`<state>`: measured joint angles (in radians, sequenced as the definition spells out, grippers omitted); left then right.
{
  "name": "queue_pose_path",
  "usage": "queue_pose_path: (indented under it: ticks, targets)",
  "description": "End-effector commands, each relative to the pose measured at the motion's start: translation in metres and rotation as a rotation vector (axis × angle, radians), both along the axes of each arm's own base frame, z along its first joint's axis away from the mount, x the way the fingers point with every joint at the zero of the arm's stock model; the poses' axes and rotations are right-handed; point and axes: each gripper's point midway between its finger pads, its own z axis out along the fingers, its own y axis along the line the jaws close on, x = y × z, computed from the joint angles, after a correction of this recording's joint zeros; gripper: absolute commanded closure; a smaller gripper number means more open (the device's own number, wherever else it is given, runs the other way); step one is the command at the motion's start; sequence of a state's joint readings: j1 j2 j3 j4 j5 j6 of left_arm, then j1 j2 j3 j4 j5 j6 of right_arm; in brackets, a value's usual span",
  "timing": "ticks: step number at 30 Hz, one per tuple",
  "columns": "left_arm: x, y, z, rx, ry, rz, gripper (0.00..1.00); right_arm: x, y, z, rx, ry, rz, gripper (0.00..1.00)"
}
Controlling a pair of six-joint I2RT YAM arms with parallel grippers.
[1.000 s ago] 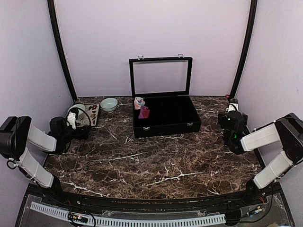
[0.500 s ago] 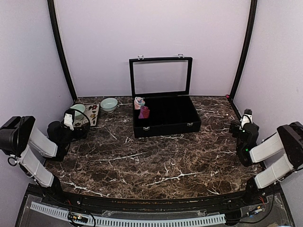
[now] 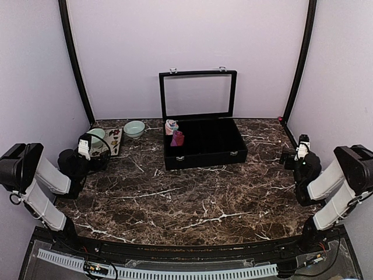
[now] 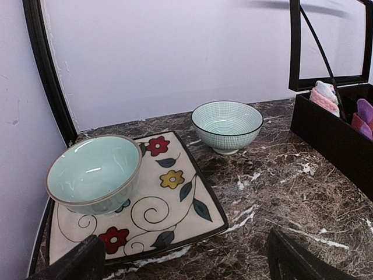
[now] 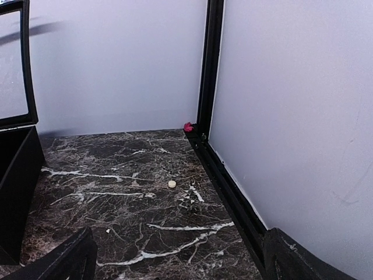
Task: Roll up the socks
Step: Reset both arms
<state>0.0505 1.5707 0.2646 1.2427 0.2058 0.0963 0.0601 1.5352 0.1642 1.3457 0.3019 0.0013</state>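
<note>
The right tool [image 5: 178, 258] has pulled back in the last second. It is at the right edge of the desk [image 3: 186, 204]. Its jaws stand wide apart with nothing between them. Ahead of it there is only bare marble, a small pale disc [image 5: 172, 184] and a red speck [image 5: 188, 126] in the far corner.

The left tool [image 4: 186, 262] drew back a little earlier and has since held its place at the left edge. It too is fully spread and empty, and it faces the flowered plate [image 4: 175, 204]. A mint bowl [image 4: 93, 169] stands on the plate, and a second bowl [image 4: 227, 125] stands on the desk just beyond it.

The socks have not moved. The salmon-pink sock [image 3: 171, 126] and the maroon sock [image 3: 178, 138] sit bunched together in the far-left corner of the box, under its raised lid [image 3: 198, 73]. Whether they are tightly rolled is too small to tell.

With both arms drawn off to the sides and nothing held, I judge the work on the socks to be finished or paused.

No brand, label or lettering can be read anywhere. The plate carries only painted flowers and scrolls.
</note>
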Motion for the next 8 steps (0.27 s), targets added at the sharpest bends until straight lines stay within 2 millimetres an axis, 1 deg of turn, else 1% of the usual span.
queue_pose_path:
  ticks: [1, 8]
  targets:
    - [-0.0003, 0.0028, 0.0064, -0.002, -0.028, 0.012, 0.01, 0.0053, 0.0008, 0.0115, 0.021, -0.04, 0.011, 0.0]
    - [-0.0003, 0.0029, 0.0069, -0.003, -0.03, 0.013, 0.01, 0.0051, 0.0007, 0.0131, 0.021, -0.05, 0.01, 0.0]
